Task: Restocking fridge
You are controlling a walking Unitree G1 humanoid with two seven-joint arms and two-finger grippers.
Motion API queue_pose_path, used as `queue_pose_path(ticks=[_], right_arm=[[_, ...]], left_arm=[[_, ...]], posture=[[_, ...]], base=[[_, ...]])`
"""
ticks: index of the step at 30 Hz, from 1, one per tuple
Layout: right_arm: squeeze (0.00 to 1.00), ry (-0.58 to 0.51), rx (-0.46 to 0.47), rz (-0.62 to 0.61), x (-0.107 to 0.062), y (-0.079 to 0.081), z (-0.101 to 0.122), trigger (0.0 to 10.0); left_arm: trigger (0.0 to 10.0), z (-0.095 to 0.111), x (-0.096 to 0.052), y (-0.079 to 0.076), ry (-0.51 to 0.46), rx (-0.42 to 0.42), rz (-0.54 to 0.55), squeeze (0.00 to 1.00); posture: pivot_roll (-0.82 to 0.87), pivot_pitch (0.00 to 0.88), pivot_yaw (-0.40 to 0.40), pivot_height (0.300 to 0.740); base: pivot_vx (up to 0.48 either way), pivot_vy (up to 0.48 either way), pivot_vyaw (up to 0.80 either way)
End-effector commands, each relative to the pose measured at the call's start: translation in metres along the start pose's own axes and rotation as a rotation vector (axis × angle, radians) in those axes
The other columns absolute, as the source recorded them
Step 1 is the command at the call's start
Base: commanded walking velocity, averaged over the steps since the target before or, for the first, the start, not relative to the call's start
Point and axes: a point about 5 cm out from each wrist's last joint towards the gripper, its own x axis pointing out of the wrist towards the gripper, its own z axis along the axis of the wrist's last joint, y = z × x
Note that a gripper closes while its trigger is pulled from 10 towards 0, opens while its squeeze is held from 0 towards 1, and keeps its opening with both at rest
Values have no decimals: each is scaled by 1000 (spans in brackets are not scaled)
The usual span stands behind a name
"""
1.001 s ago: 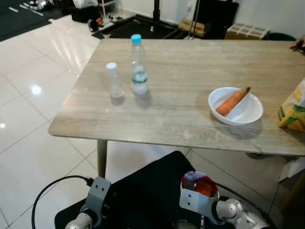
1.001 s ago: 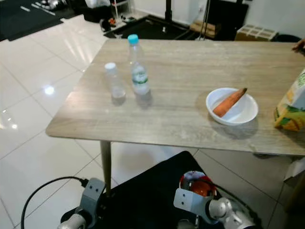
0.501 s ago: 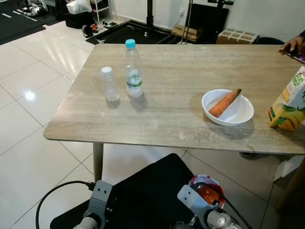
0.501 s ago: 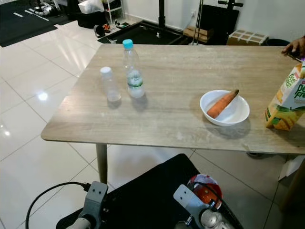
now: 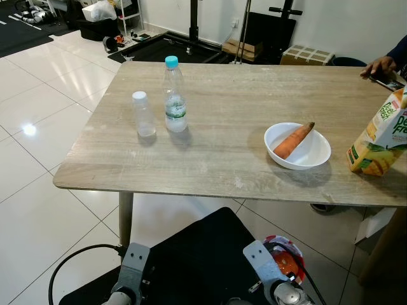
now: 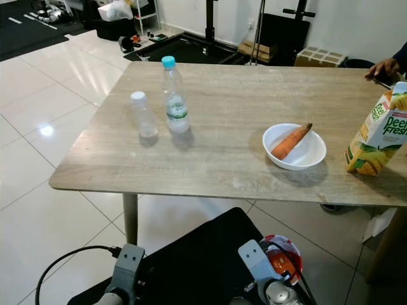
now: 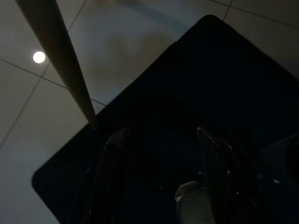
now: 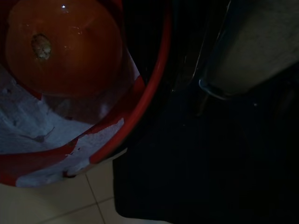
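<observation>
View: the camera backs off, so the pale wooden table (image 5: 241, 152) looks farther and the yellow juice carton (image 6: 376, 140) shows more fully.
Food: clear water bottle with blue cap (image 5: 173, 95), carrot in white bowl (image 5: 297, 145) wait, untouched.
Left gripper (image 7: 161, 172): fingers spread, empty.
Right gripper (image 8: 140, 135): red-rimmed cup with a tomato (image 8: 60, 70) sits close; grip cannot be told.

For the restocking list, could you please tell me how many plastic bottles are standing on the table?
2. A small white-capped bottle stands near the table's left end; a taller blue-capped bottle stands just to its right, slightly farther back. No others visible.
</observation>
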Motion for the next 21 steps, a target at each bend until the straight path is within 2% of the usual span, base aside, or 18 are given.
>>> queue_pose_path(ticks=[1, 4, 5, 7, 8, 9, 10, 11, 13, 16, 19, 20, 21], right_arm=[[0, -6, 46, 8, -1, 3, -3, 10000], [0, -44, 113, 0, 0, 3, 3, 10000], [0, -40, 157, 31, 0, 6, 2, 10000], [0, -38, 166, 42, 0, 7, 2, 10000], [0, -35, 150, 47, -1, 9, 1, 10000], [0, -35, 150, 47, -1, 9, 1, 10000], [0, -29, 136, 56, -1, 10, -1, 10000], [0, -29, 136, 56, -1, 10, -1, 10000], [0, -31, 132, 44, -1, 10, -2, 10000], [0, -24, 152, 33, -2, 9, -3, 10000], [0, -15, 178, 23, -3, 7, -7, 10000], [0, -15, 178, 23, -3, 7, -7, 10000], [0, -11, 180, 17, -3, 7, -8, 10000]], left_arm=[[10000, -8, -4, 1, 20, -37, 5, 0], [10000, -14, -8, 6, 47, -62, -5, 0], [10000, -23, -13, 14, 92, -57, 26, 0], [10000, -25, -15, 16, 101, -55, 36, 0], [10000, -31, -20, 27, 125, -73, 101, 0], [10000, -31, -20, 27, 125, -73, 101, 0], [10000, -43, -30, 41, 174, -117, 193, 0], [10000, -43, -30, 41, 174, -117, 193, 0], [10000, -59, -45, 54, 223, -172, 285, 0], [10000, -59, -47, 52, 191, -211, 278, 0], [10000, -46, -40, 37, 45, -268, 156, 0], [10000, -46, -40, 37, 45, -268, 156, 0], [10000, -41, -36, 27, 5, -329, 72, 0]], posture=[[-142, 95, -2, 740], [-135, 101, -2, 740], [-122, 86, -16, 740], [-122, 86, -16, 740], [-116, 91, -23, 740], [-116, 91, -23, 740], [-119, 102, -14, 740], [-119, 102, -14, 740], [-115, 106, -17, 740], [-112, 103, -19, 740], [-103, 90, -25, 740], [-103, 90, -25, 740], [-106, 94, -27, 740]], base=[[0, 0, 0], [0, 0, 0], [0, 0, 0], [0, 0, 0], [0, 0, 0], [0, 0, 0], [0, 0, 0], [0, 0, 0], [0, 0, 0], [0, 0, 0], [0, 0, 0], [0, 0, 0], [0, 0, 0]])
